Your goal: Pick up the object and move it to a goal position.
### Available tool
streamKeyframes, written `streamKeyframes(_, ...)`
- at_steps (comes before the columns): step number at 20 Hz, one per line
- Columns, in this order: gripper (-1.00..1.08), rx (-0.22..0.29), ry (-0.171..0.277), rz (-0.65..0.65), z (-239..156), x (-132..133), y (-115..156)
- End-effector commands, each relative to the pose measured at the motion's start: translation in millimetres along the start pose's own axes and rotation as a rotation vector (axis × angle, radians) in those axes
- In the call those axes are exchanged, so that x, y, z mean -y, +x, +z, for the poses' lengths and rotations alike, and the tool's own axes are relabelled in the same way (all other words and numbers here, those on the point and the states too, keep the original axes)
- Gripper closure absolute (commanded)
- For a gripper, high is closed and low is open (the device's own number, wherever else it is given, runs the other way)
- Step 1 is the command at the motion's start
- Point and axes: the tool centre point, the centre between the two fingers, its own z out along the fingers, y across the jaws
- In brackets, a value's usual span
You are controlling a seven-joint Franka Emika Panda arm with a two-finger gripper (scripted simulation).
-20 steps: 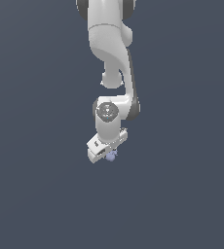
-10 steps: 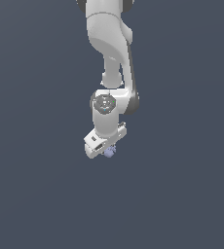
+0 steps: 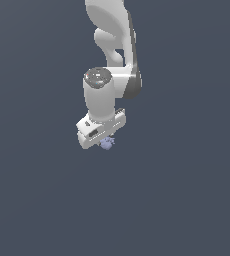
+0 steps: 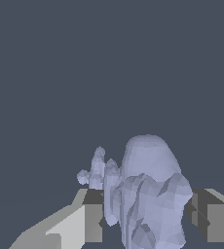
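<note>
The object is a small pale lavender-blue lumpy blob. In the exterior view it peeks out just under the white gripper, held off the ground. In the wrist view the object fills the space between the two fingers, which press on both of its sides. The gripper is shut on it. The arm hangs down from the top of the exterior view, with the hand tilted. The fingers themselves are hidden behind the hand in the exterior view.
A plain dark grey-blue floor spreads all around in both views. No other thing shows.
The gripper with the object in it has moved up and a little toward the exterior view's left over the last second.
</note>
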Motion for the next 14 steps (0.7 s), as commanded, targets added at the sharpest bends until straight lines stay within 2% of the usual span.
streamKeyframes(1, 1.08, -0.001, -0.001, 0.0, -28, -2, -10)
streamKeyframes(14, 1.08, -0.002, 0.001, -0.001, -180, -12, -61)
